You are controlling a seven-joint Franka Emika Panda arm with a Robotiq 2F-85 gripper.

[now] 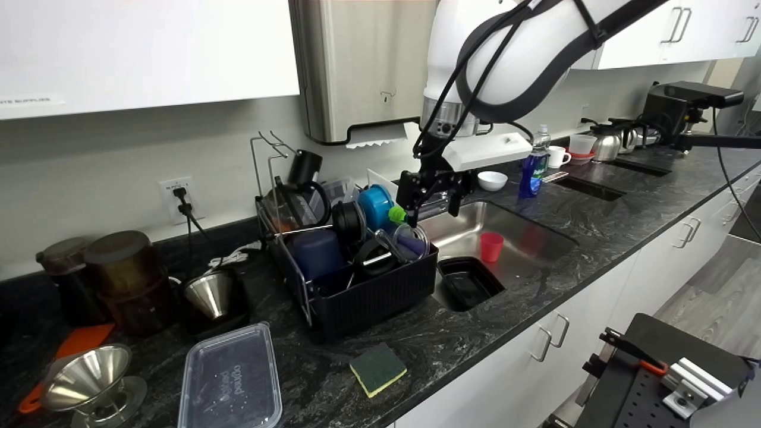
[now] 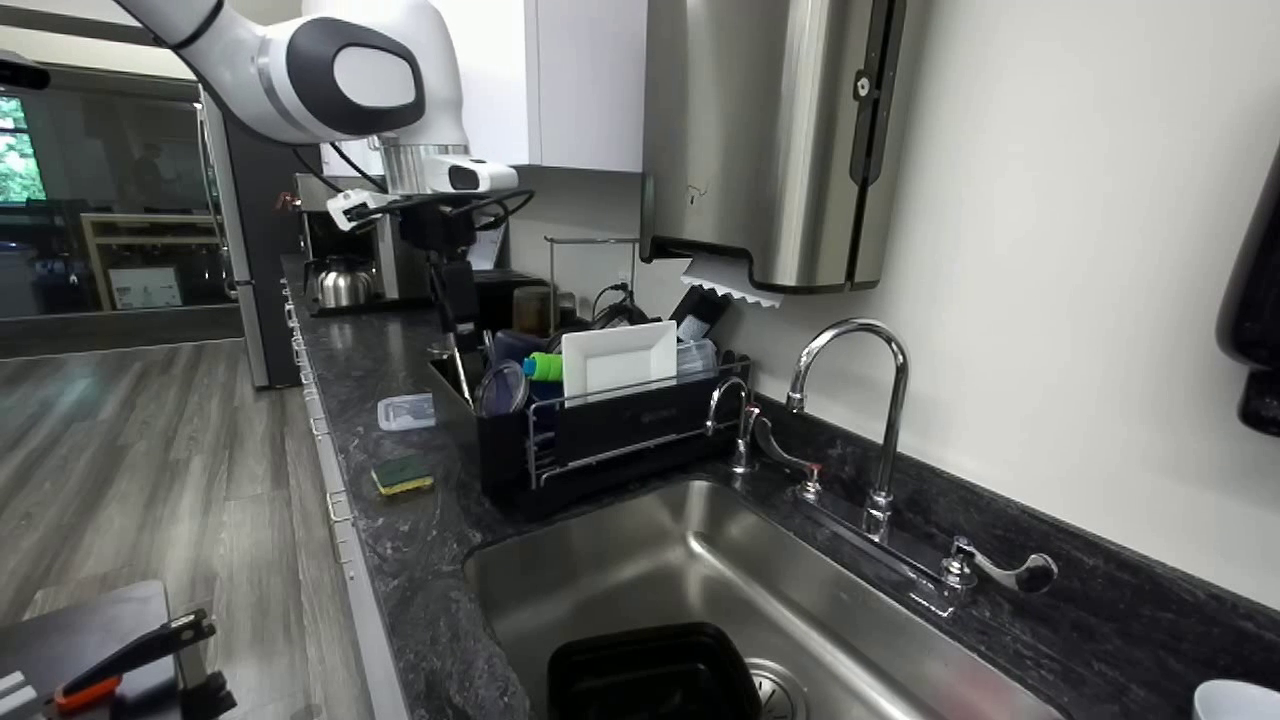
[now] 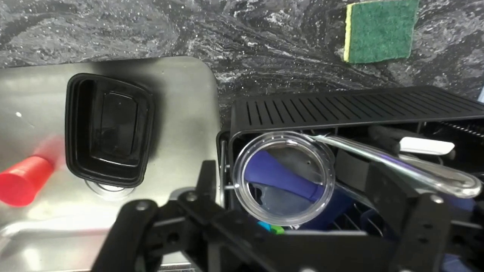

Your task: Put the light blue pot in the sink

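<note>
The light blue pot (image 1: 376, 207) stands among dishes in the black dish rack (image 1: 374, 303), behind a black round item. In the other views the pot is hidden, by the white plate and by my gripper. The steel sink (image 1: 529, 261) lies beside the rack; it also shows in an exterior view (image 2: 620, 570) and the wrist view (image 3: 185, 113). My gripper (image 1: 433, 209) is open and empty, pointing down above the sink end of the rack, apart from the pot. In the wrist view the gripper's fingers (image 3: 295, 181) stand apart over a clear round lid (image 3: 283, 177).
The rack holds a white plate (image 2: 620, 360), a green bottle (image 2: 545, 367) and a dark blue container (image 1: 318, 252). A black tray (image 3: 113, 128) and red cup (image 3: 26, 181) lie in the sink. A faucet (image 2: 890, 430) rises behind it. A sponge (image 1: 379, 368) lies on the counter.
</note>
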